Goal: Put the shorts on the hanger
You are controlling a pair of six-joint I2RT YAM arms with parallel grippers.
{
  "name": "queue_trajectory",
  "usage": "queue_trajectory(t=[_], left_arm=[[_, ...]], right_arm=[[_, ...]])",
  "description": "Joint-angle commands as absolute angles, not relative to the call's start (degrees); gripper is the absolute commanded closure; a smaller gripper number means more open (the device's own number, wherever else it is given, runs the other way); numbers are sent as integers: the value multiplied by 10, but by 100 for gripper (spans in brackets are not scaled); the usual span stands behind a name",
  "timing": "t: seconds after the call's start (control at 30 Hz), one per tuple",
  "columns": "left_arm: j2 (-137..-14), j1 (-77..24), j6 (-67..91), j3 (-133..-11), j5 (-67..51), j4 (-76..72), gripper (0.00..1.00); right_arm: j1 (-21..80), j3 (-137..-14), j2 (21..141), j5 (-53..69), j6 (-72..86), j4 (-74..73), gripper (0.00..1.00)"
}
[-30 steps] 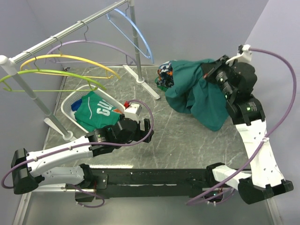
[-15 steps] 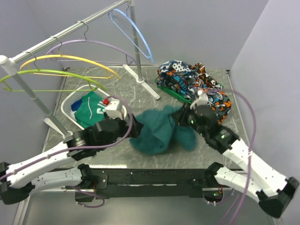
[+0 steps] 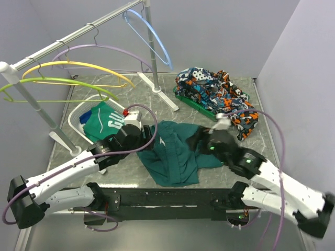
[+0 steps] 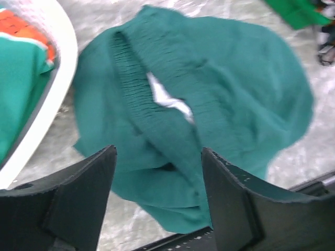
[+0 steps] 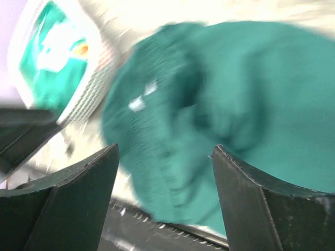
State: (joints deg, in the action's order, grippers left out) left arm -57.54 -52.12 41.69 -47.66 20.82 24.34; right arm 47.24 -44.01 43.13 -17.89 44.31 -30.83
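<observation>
At table (image 3: 162, 107) centre, crumpled shorts (image 3: 175, 151) lie under left gripper (image 4: 156, 157) and right gripper (image 5: 165, 151), jaws parted, empty; each should pinch one waistband (image 4: 157, 120) end for the hanger (image 3: 152, 34).

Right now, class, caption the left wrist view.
Open left gripper above crumpled teal shorts, white basket alongside.

Teal shorts (image 3: 175, 151) crumpled on table (image 3: 162, 107), waistband showing; light-blue hanger (image 3: 161, 43) hooked on rail (image 3: 78, 34)
</observation>
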Motion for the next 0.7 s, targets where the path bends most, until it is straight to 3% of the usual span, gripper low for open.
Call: queue_trajectory(t=[0.0, 0.07, 0.23, 0.57, 0.67], left_arm=[[-576, -479, 424, -466, 150, 193, 30], [-590, -462, 421, -468, 134, 183, 32], [-643, -436, 409, -477, 96, 154, 34], [-728, -425, 412, -511, 84, 123, 37], [-750, -425, 414, -517, 83, 122, 39]], right_arm=[[604, -467, 533, -274, 485, -280, 22], [662, -462, 566, -292, 508, -274, 27], [759, -449, 621, -314, 584, -271, 28], [783, -419, 744, -302, 647, -279, 18], [780, -410, 760, -308, 656, -279, 19]])
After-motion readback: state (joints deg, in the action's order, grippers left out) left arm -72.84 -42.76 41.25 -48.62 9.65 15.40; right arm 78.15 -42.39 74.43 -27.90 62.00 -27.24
